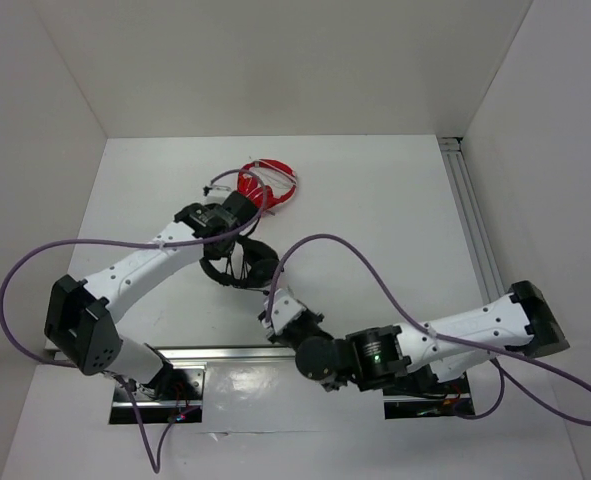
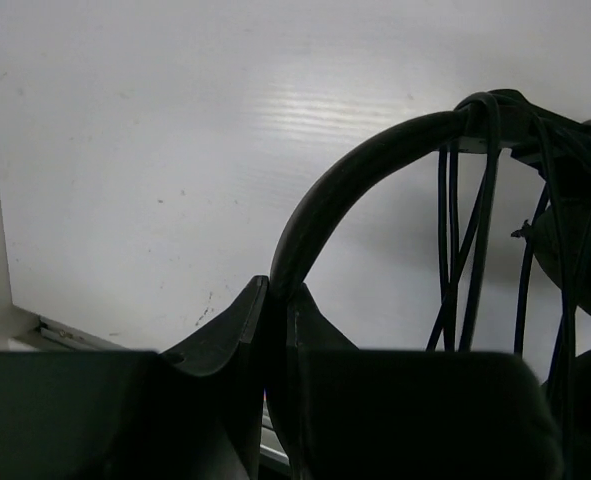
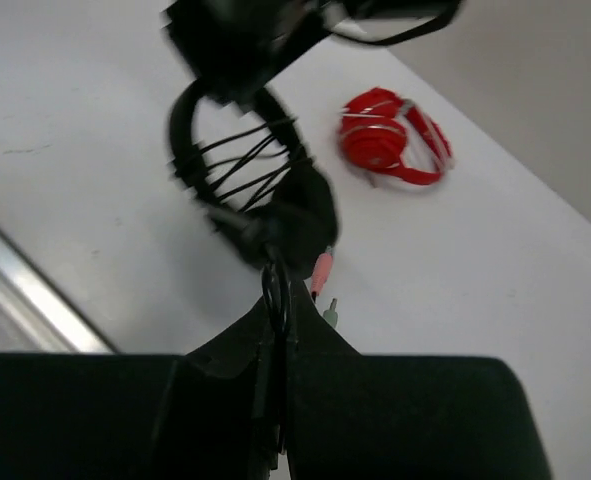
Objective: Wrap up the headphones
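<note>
The black headphones (image 1: pixel 243 266) are held up off the table with the thin black cable wound several times across the headband. My left gripper (image 1: pixel 237 234) is shut on the headband (image 2: pixel 360 185), and its jaws (image 2: pixel 278 297) pinch the band's lower end. Cable strands (image 2: pixel 453 250) hang from the band's top. My right gripper (image 1: pixel 273 297) is shut on a loop of the cable (image 3: pixel 276 288) just below an earcup (image 3: pixel 300 215). A pink plug (image 3: pixel 322 270) and a green plug (image 3: pixel 331 313) dangle beside the right fingers.
Smaller red headphones (image 1: pixel 269 185) lie on the table just beyond the left gripper and also show in the right wrist view (image 3: pixel 393 140). An aluminium rail (image 1: pixel 471 215) runs along the right side. Another rail (image 1: pixel 237 353) runs along the near edge. White walls enclose the table.
</note>
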Robot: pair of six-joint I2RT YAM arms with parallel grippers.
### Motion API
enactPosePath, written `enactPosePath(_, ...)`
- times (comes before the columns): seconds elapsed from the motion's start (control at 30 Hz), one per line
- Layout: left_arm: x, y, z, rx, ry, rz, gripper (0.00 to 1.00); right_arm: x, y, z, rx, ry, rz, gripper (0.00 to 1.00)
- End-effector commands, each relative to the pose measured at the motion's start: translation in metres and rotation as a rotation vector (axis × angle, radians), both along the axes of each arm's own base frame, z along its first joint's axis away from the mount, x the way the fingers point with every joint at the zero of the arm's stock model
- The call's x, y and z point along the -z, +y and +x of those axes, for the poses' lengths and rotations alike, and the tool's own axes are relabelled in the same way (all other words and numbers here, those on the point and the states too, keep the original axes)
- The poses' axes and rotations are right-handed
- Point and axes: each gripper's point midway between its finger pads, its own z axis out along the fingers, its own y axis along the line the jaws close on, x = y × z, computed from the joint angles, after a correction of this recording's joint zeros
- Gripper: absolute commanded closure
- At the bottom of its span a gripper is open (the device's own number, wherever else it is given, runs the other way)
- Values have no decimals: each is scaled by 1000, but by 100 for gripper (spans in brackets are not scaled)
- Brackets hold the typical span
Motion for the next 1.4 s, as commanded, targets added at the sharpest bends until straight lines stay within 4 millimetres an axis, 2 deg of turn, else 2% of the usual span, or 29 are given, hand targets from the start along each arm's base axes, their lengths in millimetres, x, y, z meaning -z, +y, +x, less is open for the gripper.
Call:
enactPosePath(0.0, -4, -27, -1, 186, -53, -47, 100, -46, -34, 33, 97, -85, 11, 100)
enactPosePath(0.03, -11, -35, -8, 239, -73, -100, 100, -55, -42, 39, 104, -90, 27, 100)
enactPosePath(0.07, -14, -44, -9, 290, -96, -119, 100, -54, -46, 48, 99, -99, 8, 100)
enactPosePath(0.1, -12, -51, -17, 330, -100, -125, 100, -56, -49, 52, 91, -103, 3, 100)
enactPosePath(0.17, -22, -70, -29, 447, -113, -187, 100, -58, -52, 59, 44, -107, 6, 100)
enactPosePath(0.23, -25, -96, -46, 573, -102, -246, 100, -53, -62, 73, 41, -107, -9, 100)
enactPosePath(0.43, -46, -125, -90, 807, -116, -353, 100, -39, -66, 93, 25, -94, -55, 100)
enactPosePath(0.47, -51, -124, -92, 813, -119, -364, 100, -30, -65, 97, 35, -88, -83, 100)
enactPosePath(0.53, -64, -121, -95, 810, -142, -371, 100, -24, -65, 101, 38, -74, -92, 100)
enactPosePath(0.6, -70, -112, -100, 796, -130, -360, 100, -10, -56, 102, -6, -30, -105, 100)
enactPosePath(0.63, -88, -109, -101, 807, -175, -383, 100, -7, -61, 111, 5, -10, -101, 100)
enactPosePath(0.7, -106, -108, -108, 836, -208, -429, 100, -3, -50, 113, -63, 51, -78, 100)
enactPosePath(0.73, -120, -107, -110, 857, -237, -445, 100, 0, -57, 124, -47, 74, -71, 100)
enactPosePath(0.8, -136, -100, -114, 860, -270, -466, 100, -4, -47, 123, -124, 124, -24, 100)
enactPosePath(0.87, -154, -93, -119, 868, -296, -475, 100, -2, -48, 128, -143, 148, 2, 100)
enactPosePath(0.97, -173, -96, -125, 909, -318, -522, 100, -5, -39, 126, -211, 168, 67, 100)
enactPosePath(1.1, -187, -119, -132, 988, -321, -614, 100, 19, -23, 119, -263, 230, 104, 100)
enactPosePath(1.13, -185, -126, -131, 980, -308, -632, 100, 15, -15, 115, -300, 226, 153, 100)
enactPosePath(1.17, -187, -128, -130, 973, -316, -645, 100, 17, -13, 113, -312, 232, 174, 98)
enactPosePath(1.2, -182, -132, -128, 965, -304, -646, 100, 29, -12, 109, -327, 251, 176, 93)
enactPosePath(1.23, -189, -133, -123, 954, -339, -650, 100, 31, -9, 104, -361, 259, 190, 90)
enactPosePath(1.3, -188, -135, -117, 919, -358, -661, 100, 28, -4, 100, -387, 260, 238, 80)
enactPosePath(1.37, -187, -135, -107, 868, -396, -655, 100, 29, -2, 96, -409, 267, 252, 79)
